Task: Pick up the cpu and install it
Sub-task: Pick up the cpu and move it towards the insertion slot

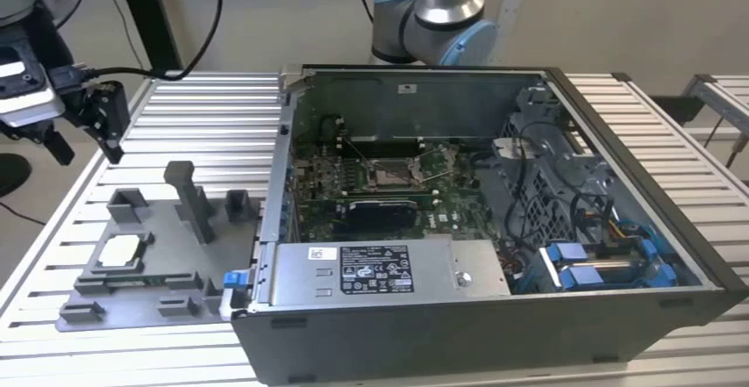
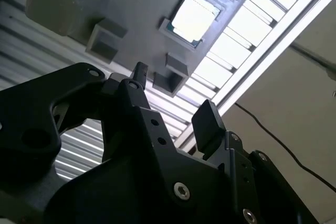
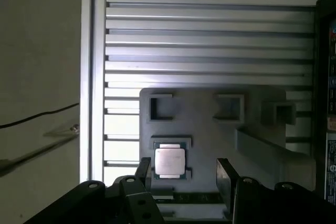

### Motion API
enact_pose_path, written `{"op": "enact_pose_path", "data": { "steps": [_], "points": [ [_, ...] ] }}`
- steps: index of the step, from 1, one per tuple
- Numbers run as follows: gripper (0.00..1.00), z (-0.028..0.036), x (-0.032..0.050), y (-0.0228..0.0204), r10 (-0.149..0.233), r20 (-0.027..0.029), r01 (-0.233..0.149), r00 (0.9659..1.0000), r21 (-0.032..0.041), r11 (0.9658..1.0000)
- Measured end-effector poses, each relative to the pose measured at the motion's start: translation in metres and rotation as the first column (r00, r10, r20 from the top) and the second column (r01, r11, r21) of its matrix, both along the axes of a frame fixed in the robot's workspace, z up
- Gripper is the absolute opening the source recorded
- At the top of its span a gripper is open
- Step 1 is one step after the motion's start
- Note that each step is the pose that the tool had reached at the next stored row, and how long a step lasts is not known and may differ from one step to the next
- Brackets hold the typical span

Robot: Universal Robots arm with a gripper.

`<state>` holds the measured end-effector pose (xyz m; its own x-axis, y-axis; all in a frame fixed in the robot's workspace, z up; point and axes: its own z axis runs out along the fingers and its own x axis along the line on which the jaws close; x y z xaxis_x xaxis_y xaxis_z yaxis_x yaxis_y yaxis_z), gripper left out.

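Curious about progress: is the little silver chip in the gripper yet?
No, the cpu lies in its grey holder, apart from the open gripper.

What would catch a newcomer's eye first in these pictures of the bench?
The big open computer case dominates the exterior view's centre and right, with a dark socket exposed inside. On the exterior view's left, the pale cpu lies in a grey holder on the slatted table. The gripper hangs open and empty above the table near that holder.
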<state>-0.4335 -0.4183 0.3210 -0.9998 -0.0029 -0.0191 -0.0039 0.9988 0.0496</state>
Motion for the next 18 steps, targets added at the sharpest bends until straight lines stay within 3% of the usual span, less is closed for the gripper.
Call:
{"op": "enact_pose_path", "data": {
  "steps": [18],
  "points": [
    [1.00, -0.0277, 0.0000, -0.0013, 0.000, 0.0018, 0.000, 1.0000, 0.0000, 1.0000]
  ]
}}
